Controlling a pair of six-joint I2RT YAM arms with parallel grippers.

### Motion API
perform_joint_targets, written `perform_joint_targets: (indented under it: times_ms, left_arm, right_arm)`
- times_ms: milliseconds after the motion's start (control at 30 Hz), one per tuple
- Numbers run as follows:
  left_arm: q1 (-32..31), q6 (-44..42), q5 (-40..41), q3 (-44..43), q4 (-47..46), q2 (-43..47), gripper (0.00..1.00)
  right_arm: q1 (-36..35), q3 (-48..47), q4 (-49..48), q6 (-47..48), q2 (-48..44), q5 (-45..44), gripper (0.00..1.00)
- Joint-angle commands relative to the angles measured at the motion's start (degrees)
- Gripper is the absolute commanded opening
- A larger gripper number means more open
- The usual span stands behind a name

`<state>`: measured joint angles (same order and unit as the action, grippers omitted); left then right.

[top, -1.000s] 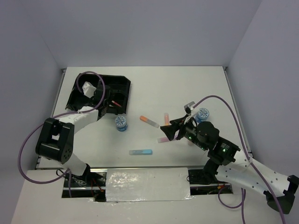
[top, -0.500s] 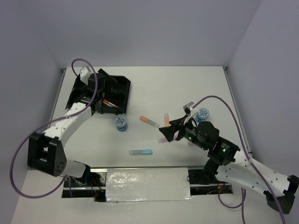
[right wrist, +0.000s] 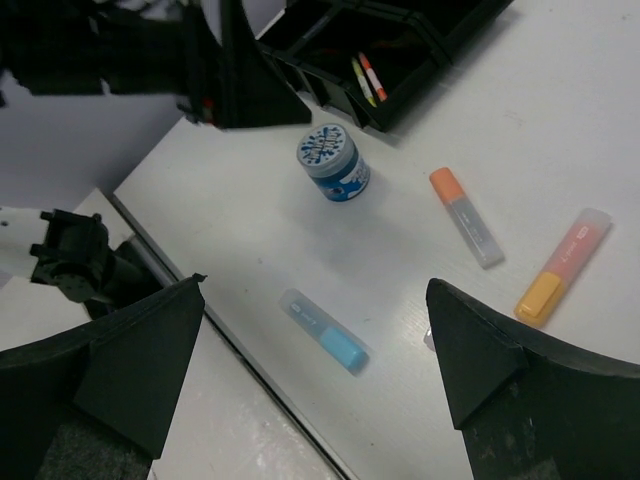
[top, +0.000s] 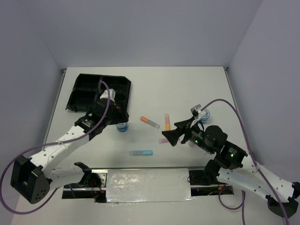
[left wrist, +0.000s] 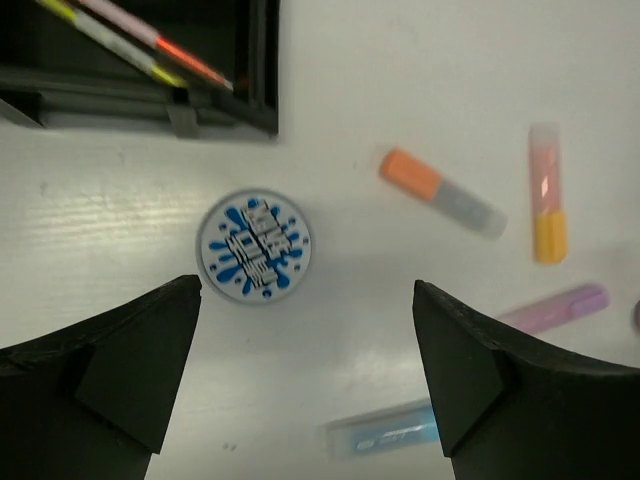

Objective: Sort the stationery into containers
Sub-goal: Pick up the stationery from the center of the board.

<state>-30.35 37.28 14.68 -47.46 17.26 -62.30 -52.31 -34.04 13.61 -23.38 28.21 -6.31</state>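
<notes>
left end effector: wide open, empty, over worktop
small jar: below it, just off centre between fingers; round, no axis to match
tray: just beyond jar, pens inside
right end effector: wide open, empty, over worktop
nearer arm: left
</notes>
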Motion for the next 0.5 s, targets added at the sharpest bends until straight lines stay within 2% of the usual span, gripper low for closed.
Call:
perform_joint_targets:
  times_ms: [0,133,467]
  left_arm:
    - [-2.3,-3.5,-1.7,1.1,1.8,-2.3,0.99]
    - [-2.3,-3.4,-2.4,0.7,1.5,-7.6,0.99]
    - [-2.8,-3.9,2.5,-1.1,1.6,-13.1,0.99]
  right_arm:
    - [-0.1,1.3,0.9,-1.2,-2.1,2.7,1.0]
    - [-0.2,2.1,2.0,-1.9,-3.3,4.5,1.0]
    - [-0.2,3.5,2.4,-1.2,-4.7,5.2,1.0]
